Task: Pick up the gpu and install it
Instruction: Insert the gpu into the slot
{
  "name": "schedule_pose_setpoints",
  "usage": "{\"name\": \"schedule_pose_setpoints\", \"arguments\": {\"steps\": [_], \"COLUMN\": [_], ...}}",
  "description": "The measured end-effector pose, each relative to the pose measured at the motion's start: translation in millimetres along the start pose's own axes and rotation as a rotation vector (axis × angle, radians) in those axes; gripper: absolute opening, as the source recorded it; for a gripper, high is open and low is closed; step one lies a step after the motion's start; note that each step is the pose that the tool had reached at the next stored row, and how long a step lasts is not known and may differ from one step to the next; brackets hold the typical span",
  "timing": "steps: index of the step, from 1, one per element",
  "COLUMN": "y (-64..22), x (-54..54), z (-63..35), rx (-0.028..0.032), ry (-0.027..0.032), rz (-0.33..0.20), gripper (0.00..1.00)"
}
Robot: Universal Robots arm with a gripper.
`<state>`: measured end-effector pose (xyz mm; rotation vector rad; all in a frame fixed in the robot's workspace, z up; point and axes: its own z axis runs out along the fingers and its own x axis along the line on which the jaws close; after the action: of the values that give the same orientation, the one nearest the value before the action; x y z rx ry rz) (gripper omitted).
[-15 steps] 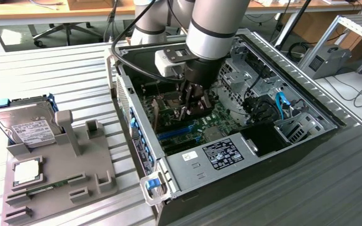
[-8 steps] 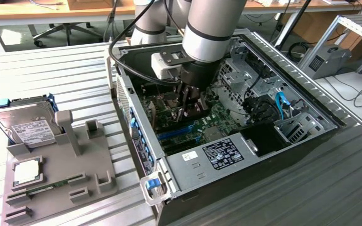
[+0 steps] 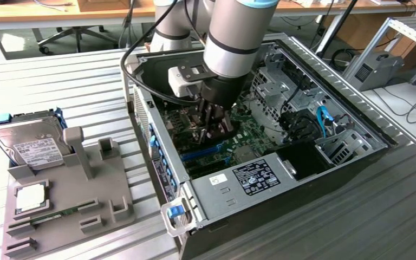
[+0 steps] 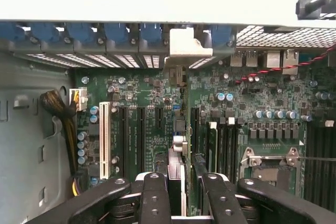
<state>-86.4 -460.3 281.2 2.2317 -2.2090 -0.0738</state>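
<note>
My gripper [image 3: 216,123] is down inside the open computer case [image 3: 352,116], over the green motherboard [image 3: 248,135]. In the wrist view the gpu [image 4: 179,129] appears edge-on, a thin card standing upright between the black fingers [image 4: 153,192]. The gripper [image 4: 184,184] is shut on it. The card's pale metal bracket [image 4: 185,45] reaches the case's rear wall among the blue slot latches [image 4: 121,31]. The card stands in line with the black expansion slots [image 4: 140,135]. Whether it sits in a slot I cannot tell.
On the exterior view's left, a grey holder [image 3: 85,179] carries a silver hard drive [image 3: 27,140] in a blue frame, a narrow green memory strip [image 3: 63,212] and a small square chip [image 3: 31,197]. The power supply [image 3: 259,176] and drive cages [image 3: 277,86] crowd the case. A cable bundle [image 4: 62,116] runs beside the white slot [image 4: 104,140].
</note>
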Motion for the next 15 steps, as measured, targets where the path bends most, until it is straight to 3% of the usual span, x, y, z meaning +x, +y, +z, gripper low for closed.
{"name": "schedule_pose_setpoints", "arguments": {"steps": [15], "y": [2.7], "x": [0.5], "z": [15.0], "rx": [0.0001], "ry": [-0.0001], "rz": [0.002], "gripper": [0.29]}}
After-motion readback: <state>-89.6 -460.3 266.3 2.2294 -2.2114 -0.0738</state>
